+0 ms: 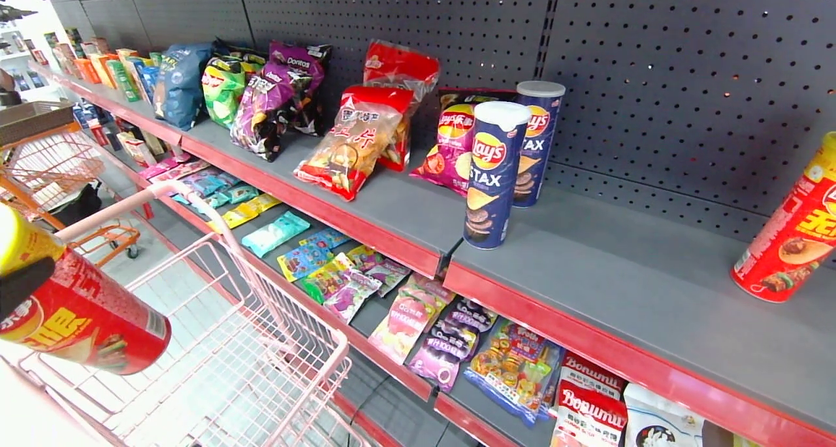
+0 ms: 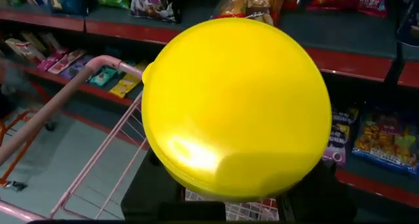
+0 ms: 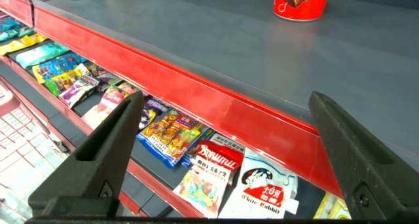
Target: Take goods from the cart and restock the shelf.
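Clamping the red can (image 1: pixel 85 323) over the pink cart (image 1: pixel 117 210) — left gripper (image 2: pixel 232 201); right gripper (image 3: pixel 226 106) spread open

Head overlooks the shelf (image 1: pixel 620 283) (wrist cameras face it nearer).

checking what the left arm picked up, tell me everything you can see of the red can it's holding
The red can is a tall cylinder with a glossy red body printed with yellow characters and food pictures, and a round, plastic-looking yellow lid. It lies tilted, lid end toward the robot, base end out over the pink cart, and seems held above it rather than resting in it. The left gripper clamps it near the lid end.
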### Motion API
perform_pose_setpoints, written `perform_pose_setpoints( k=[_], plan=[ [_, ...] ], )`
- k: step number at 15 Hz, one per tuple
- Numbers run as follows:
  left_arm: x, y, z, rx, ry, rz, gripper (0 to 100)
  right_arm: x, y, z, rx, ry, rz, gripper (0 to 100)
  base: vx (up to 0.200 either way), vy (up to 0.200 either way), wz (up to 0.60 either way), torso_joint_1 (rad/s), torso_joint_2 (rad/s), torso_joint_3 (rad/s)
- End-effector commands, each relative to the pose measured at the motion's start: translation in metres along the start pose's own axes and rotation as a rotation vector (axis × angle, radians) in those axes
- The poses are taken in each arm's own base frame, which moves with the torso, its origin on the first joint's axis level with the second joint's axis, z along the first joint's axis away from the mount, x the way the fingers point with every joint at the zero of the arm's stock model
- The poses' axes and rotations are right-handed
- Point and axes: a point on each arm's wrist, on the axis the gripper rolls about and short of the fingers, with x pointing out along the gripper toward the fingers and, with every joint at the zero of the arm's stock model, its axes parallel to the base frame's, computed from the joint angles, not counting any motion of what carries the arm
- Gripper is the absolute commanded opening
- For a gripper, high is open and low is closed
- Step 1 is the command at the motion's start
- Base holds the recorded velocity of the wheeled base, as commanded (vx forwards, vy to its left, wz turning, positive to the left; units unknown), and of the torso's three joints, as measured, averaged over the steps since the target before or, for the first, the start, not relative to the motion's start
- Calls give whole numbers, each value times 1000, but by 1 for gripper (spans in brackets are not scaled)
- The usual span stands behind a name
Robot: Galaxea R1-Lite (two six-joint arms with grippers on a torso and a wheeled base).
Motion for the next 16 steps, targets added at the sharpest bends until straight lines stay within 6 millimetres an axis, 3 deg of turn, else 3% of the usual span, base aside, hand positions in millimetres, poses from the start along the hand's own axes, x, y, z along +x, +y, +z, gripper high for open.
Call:
perform_pose_setpoints(
  k=[1, 3, 6, 11, 16],
  plan=[
    [-1, 0, 1, 20, -7, 3, 0, 0, 0, 0, 0, 0, 0, 100, 0, 0, 0, 0, 0, 0],
    [-1, 0, 1, 34, -7, 1, 0, 0, 0, 0, 0, 0, 0, 100, 0, 0, 0, 0, 0, 0],
    [0, 0, 1, 33, -3, 0, 0, 0, 0, 0, 0, 0, 0, 100, -200, 0, 0, 9, 6, 2],
    [0, -1, 2, 34, -14, -40, 0, 0, 0, 0, 0, 0, 0, 100, 0, 0, 0, 0, 0, 0],
    [-1, -1, 0, 34, -11, -42, 0, 0, 0, 0, 0, 0, 0, 100, 0, 0, -600, 5, 1, 1]
  ],
)
